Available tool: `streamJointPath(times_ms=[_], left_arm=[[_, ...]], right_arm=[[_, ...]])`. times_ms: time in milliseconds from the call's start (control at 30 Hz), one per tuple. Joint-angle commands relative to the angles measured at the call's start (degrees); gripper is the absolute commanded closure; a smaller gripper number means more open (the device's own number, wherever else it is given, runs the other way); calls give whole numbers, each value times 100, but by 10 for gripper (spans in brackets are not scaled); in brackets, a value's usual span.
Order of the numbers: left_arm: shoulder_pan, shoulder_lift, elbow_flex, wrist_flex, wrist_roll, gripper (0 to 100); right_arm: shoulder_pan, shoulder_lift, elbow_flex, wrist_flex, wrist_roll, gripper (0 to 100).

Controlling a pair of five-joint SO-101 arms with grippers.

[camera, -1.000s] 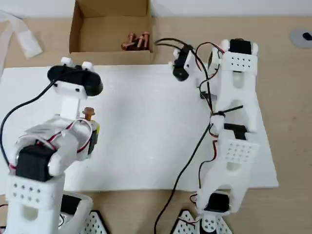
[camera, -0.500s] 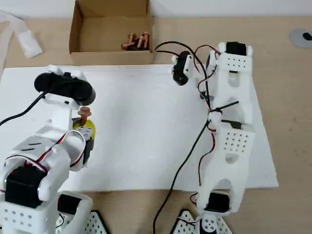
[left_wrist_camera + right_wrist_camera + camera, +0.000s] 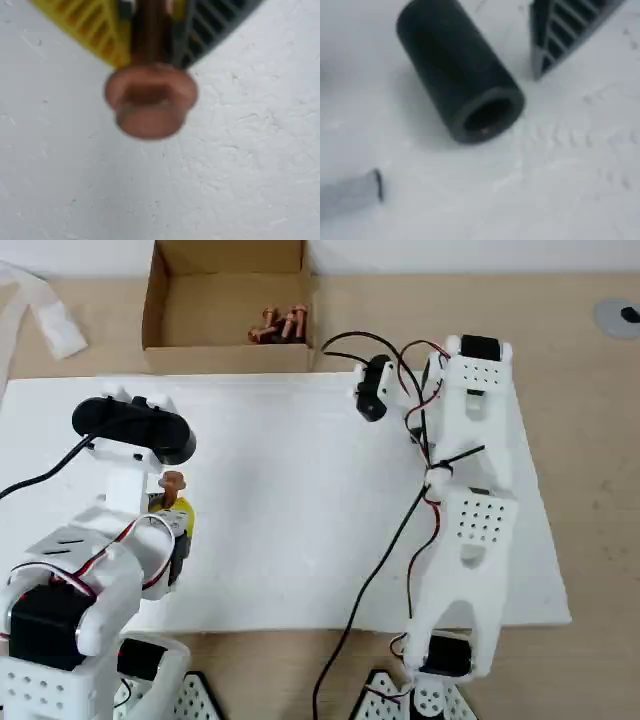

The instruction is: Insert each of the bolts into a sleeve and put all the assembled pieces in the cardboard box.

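Left wrist view: what have you got?
My left gripper (image 3: 150, 35) is clamped on a copper bolt (image 3: 150, 102), head outward, above the left side of the white mat (image 3: 300, 520).
And your right?
My right gripper (image 3: 460, 127) stands open on the mat's far right, a black sleeve (image 3: 455, 75) lying on its side just beside one finger (image 3: 565, 30).
The box?
The cardboard box (image 3: 152, 310) sits far left, with copper pieces (image 3: 280, 323) inside.
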Motion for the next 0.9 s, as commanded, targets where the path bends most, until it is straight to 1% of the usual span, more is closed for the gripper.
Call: streamJointPath(times_ms=[0, 67, 133, 267, 367, 533, 700, 767, 867], left_arm=[[26, -57, -26, 18, -9, 991], [18, -57, -26, 18, -9, 991], [0, -57, -26, 26, -9, 991], [26, -57, -35, 176, -9, 991], [-9, -57, -44, 264, -9, 991], [-9, -171, -53, 290, -35, 990], [-9, -646, -35, 290, -44, 992], [-9, -778, -35, 290, -53, 993], [-9, -857, -35, 299, -53, 993]], right_arm=[[-57, 13, -171, 44, 79, 631], [-154, 22, -171, 167, 88, 632], [-251, 22, -171, 325, 88, 661], [-391, 40, -110, 396, 88, 809], [-470, 110, -40, 404, 88, 885], [-523, 233, -57, 571, 88, 898], [-523, 251, -84, 668, 88, 980], [-514, 251, -84, 668, 88, 966], [-505, 251, -57, 668, 70, 920]])
